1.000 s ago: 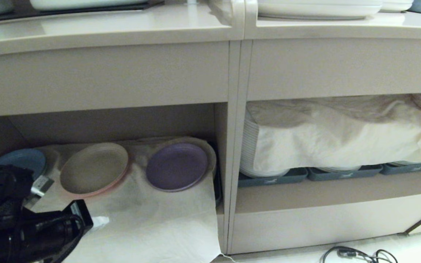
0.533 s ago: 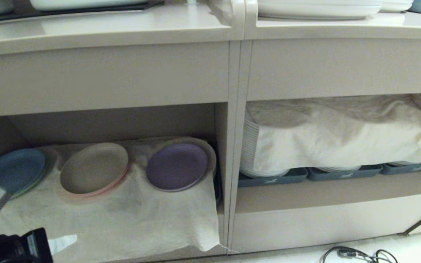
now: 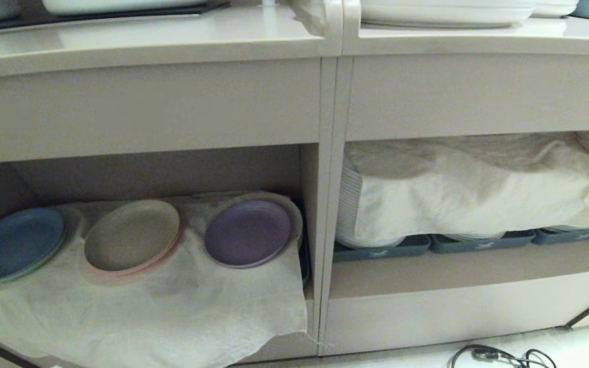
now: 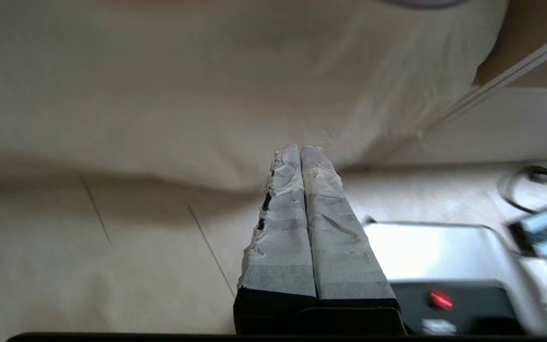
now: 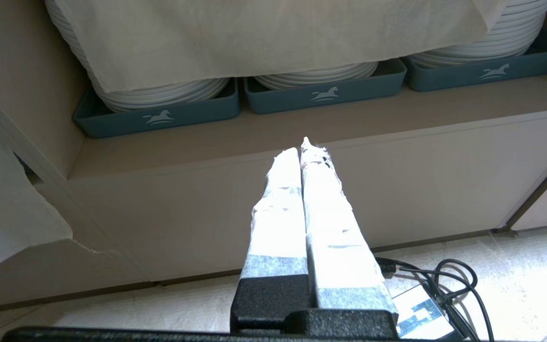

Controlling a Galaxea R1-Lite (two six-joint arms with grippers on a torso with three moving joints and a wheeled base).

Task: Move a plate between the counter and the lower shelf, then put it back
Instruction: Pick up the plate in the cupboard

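My left gripper point(image 4: 300, 149) clenched, holding nothing, low before hanging hem of white cloth point(image 4: 197, 95); floor point(image 4: 88, 266) beneath. Lilac plate point(image 3: 247, 233) ahead and above my tips, on cloth in lower shelf point(image 3: 161, 171), just beside compartment's right wall; beige plate point(image 3: 132, 235) and blue plate point(image 3: 14, 244) alongside it. My right gripper point(image 5: 304, 152) clenched, empty, facing kick panel under grey-blue trays point(image 5: 323, 93); cable point(image 5: 449, 275) on floor near it. Counter point(image 3: 146, 43) edge overhangs shelf opening.

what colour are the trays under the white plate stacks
Grey-blue trays with a white horse logo, clearest in the right wrist view.
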